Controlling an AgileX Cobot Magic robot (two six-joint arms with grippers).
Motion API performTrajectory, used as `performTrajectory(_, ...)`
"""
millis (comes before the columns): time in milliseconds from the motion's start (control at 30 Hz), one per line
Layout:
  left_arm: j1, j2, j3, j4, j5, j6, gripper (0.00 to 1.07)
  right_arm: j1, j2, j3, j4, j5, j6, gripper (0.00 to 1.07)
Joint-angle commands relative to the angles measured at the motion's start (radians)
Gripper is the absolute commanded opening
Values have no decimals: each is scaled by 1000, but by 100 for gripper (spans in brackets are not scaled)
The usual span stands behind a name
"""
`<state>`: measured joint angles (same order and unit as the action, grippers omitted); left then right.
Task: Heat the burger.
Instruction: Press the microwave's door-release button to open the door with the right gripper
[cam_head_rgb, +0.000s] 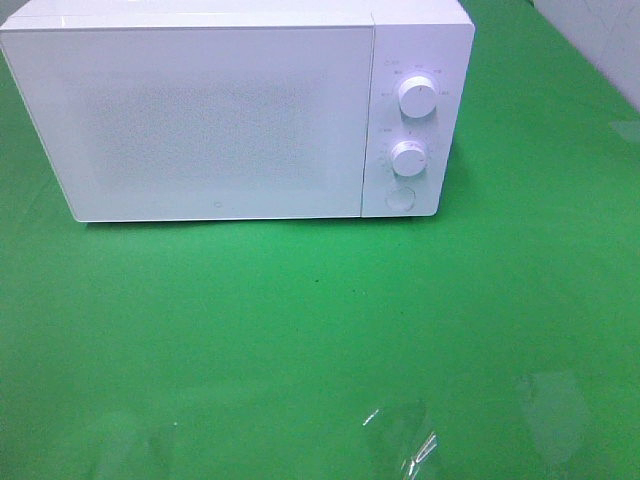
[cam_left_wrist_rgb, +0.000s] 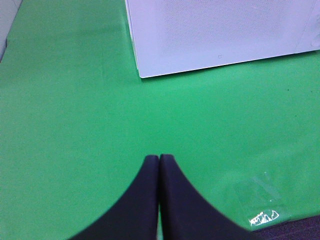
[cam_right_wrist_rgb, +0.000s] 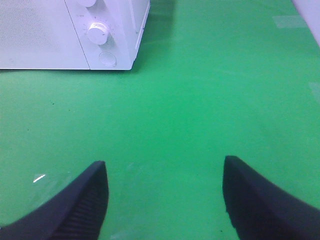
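Note:
The burger is not in view in any frame. A white microwave (cam_head_rgb: 215, 115) stands at the back of the green table with its door shut. It has two white knobs (cam_head_rgb: 415, 97) and a round button (cam_head_rgb: 400, 197) on its right panel. It also shows in the left wrist view (cam_left_wrist_rgb: 220, 32) and the right wrist view (cam_right_wrist_rgb: 75, 32). My left gripper (cam_left_wrist_rgb: 159, 159) is shut and empty, low over the green cloth in front of the microwave. My right gripper (cam_right_wrist_rgb: 165, 172) is open and empty, in front of the microwave's right side. Neither gripper shows in the high view.
A green cloth (cam_head_rgb: 320, 330) covers the table. Clear tape patches lie near the front edge (cam_head_rgb: 405, 440) and show in the left wrist view (cam_left_wrist_rgb: 262, 200). A pale wall (cam_head_rgb: 600, 30) is at the back right.

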<state>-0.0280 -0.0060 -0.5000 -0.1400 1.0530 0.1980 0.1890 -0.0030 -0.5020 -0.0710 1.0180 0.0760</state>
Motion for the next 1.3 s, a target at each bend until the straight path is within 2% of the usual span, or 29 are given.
performTrajectory(33,4,-8,2,-5,-12,-4,0,-3,-28,3,1,-12,10,62)
performTrajectory(600,4,-8,2,-5,-12,-4,0,-3,-27,3,2,-13,10,62)
performTrajectory(767,4,-8,2,-5,-12,-4,0,-3,26,-21,3,-54,39,59)
performTrajectory(1067,4,-8,2,-5,-12,-4,0,-3,269,-28,0,-339,16,57)
performTrajectory(1100,4,-8,2,-5,-12,-4,0,-3,343,-28,0,-423,16,57)
performTrajectory(1200,4,-8,2,-5,-12,-4,0,-3,410,-28,-4,-504,16,55)
performTrajectory(1300,4,-8,2,-5,-12,-4,0,-3,555,-28,-5,-649,10,52)
